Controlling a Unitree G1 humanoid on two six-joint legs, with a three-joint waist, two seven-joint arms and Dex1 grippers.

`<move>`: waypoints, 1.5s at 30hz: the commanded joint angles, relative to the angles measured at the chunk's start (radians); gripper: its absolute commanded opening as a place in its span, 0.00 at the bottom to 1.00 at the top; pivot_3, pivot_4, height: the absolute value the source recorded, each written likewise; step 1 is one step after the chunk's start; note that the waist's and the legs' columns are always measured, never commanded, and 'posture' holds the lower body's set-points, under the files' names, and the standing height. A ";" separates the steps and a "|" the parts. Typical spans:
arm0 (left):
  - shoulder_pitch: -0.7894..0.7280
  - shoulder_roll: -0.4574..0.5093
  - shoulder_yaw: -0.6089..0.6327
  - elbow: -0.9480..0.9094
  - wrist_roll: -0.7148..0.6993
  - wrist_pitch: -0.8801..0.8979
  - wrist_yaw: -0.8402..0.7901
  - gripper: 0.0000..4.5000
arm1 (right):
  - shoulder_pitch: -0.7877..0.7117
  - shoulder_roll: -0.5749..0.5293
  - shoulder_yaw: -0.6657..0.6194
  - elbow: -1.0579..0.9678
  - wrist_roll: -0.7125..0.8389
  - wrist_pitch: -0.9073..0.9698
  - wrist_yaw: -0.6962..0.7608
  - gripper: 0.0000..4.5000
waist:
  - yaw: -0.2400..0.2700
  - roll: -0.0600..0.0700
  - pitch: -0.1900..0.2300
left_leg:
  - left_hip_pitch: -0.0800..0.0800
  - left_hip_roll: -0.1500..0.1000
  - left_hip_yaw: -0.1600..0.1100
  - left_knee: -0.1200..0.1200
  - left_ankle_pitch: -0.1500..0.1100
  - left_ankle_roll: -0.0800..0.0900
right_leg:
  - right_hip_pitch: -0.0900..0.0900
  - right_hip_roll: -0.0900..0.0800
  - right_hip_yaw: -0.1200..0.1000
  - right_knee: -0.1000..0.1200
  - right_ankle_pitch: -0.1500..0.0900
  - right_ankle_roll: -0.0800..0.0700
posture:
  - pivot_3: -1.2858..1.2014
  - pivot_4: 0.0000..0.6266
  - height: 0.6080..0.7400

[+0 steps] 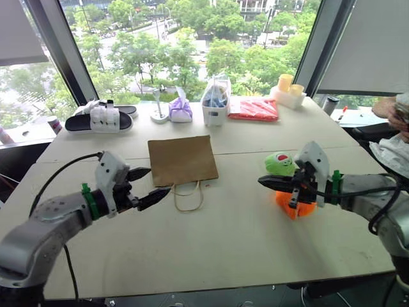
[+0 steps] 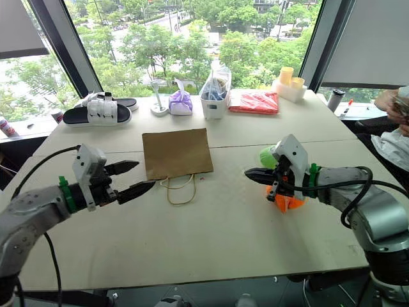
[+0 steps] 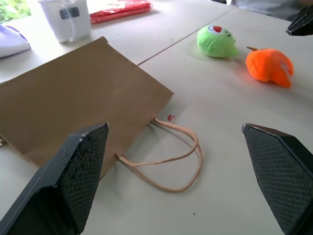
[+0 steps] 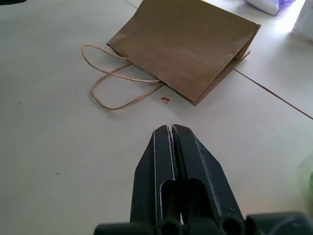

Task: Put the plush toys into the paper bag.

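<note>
Two arms reach out over the counter (image 1: 243,243), and we go from left to right. Our left gripper (image 1: 144,186) hangs above the counter with its jaws spread wide, holding nothing. Just past it we see the bag (image 1: 182,160). It lies flat, and its two loop handles (image 1: 188,196) rest on the counter, pointing at us. Near the handles sits a tiny red speck (image 3: 170,117). Farther right we see the green toy (image 3: 217,41) and the orange toy (image 3: 269,67), side by side on the counter, well apart from the bag. Our right gripper (image 1: 263,181) hangs over them with its jaws pressed together, holding nothing. Its tip points toward the bag.
</note>
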 commanded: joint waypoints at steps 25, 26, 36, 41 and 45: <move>-0.107 0.138 -0.146 0.182 0.167 -0.147 -0.280 0.99 | -0.070 -0.011 0.005 -0.078 0.061 0.033 -0.040 0.00 | 0.002 0.000 0.001 | -0.001 0.001 -0.001 0.000 0.000 0.000 | -0.001 -0.001 0.001 0.000 0.000 0.000 | 0.52 0.24 1.00; -0.116 0.138 -0.183 0.214 0.227 -0.211 -0.295 0.99 | -0.067 -0.007 0.005 -0.077 0.060 0.030 -0.047 0.00 | 0.002 0.000 0.001 | -0.001 0.000 0.000 0.000 0.000 0.000 | -0.001 -0.001 0.000 0.000 0.000 0.000 | 0.52 0.24 1.00; -0.382 -0.077 -0.377 0.715 0.500 -0.625 -0.390 0.99 | -0.019 0.025 0.010 -0.133 0.048 0.024 -0.130 0.00 | 0.003 -0.002 0.001 | -0.001 -0.001 0.001 0.001 0.000 0.000 | -0.001 -0.001 0.000 0.000 0.000 0.000 | 0.52 0.24 1.00; -0.501 -0.176 -0.425 0.948 0.575 -0.753 -0.446 0.99 | 0.024 0.027 -0.010 -0.164 0.046 0.027 -0.171 0.00 | 0.002 -0.002 0.001 | -0.001 -0.001 0.001 0.000 0.000 0.000 | -0.001 -0.001 0.000 0.000 0.001 0.000 | 0.52 0.24 1.00; -0.549 -0.207 -0.435 1.038 0.600 -0.816 -0.499 0.99 | 0.049 0.030 -0.024 -0.190 0.054 0.035 -0.205 0.00 | -0.002 -0.002 0.002 | -0.001 -0.001 0.001 0.000 0.000 0.000 | -0.002 -0.001 0.000 0.001 0.001 0.001 | 0.52 0.24 1.00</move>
